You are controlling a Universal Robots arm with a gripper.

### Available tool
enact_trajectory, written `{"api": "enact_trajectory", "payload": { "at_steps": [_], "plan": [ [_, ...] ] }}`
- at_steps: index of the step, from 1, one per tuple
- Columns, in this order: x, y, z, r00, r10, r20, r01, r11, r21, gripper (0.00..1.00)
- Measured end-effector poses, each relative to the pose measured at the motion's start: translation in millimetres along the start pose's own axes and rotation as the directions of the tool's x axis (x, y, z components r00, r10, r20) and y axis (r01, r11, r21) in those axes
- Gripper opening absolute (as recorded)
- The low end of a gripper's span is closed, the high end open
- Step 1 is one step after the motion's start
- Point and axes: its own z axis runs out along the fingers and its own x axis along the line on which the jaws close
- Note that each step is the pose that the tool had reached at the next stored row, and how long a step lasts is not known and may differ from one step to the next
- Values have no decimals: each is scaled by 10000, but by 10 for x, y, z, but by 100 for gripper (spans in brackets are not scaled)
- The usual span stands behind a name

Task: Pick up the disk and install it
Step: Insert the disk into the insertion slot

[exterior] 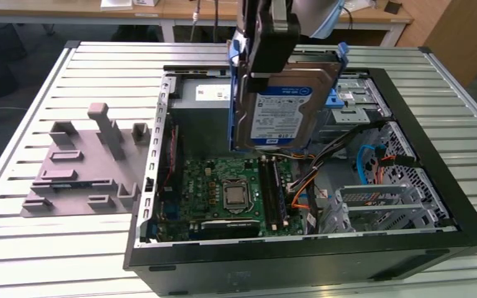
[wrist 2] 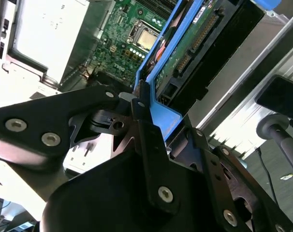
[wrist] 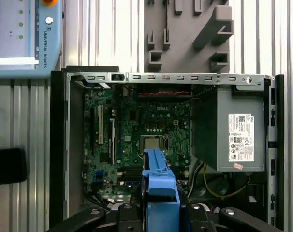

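The disk (exterior: 282, 115) hangs upright above the open computer case (exterior: 305, 251), label toward the exterior camera, with a blue carrier frame along its edges. My gripper (exterior: 265, 69) is shut on its upper end, over the rear middle of the case. In the second wrist view the gripper (wrist 2: 146, 113) clamps the blue frame, and the disk's (wrist 2: 185, 53) green circuit side faces the camera. In the first wrist view the blue carrier (wrist: 158, 181) sticks out from the gripper (wrist: 158, 210) over the motherboard (wrist: 141, 130).
The case holds a green motherboard (exterior: 222, 186), a grey power supply box (exterior: 205, 99) with a white sticker, metal drive cages (exterior: 387, 202) on the exterior view's right, and loose orange and blue cables (exterior: 363, 158). A grey fixture plate (exterior: 81, 167) lies on the slatted table (exterior: 23, 254).
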Motion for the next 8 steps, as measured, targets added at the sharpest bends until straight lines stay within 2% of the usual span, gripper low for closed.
{"api": "enact_trajectory", "payload": {
  "at_steps": [3, 8],
  "plan": [
    [32, -51, 4, 10000, 0, 0, 0, 10000, 0, 36],
    [45, -232, 11, 10000, -1, 2, 1, 10000, 1, 36]
  ]
}}
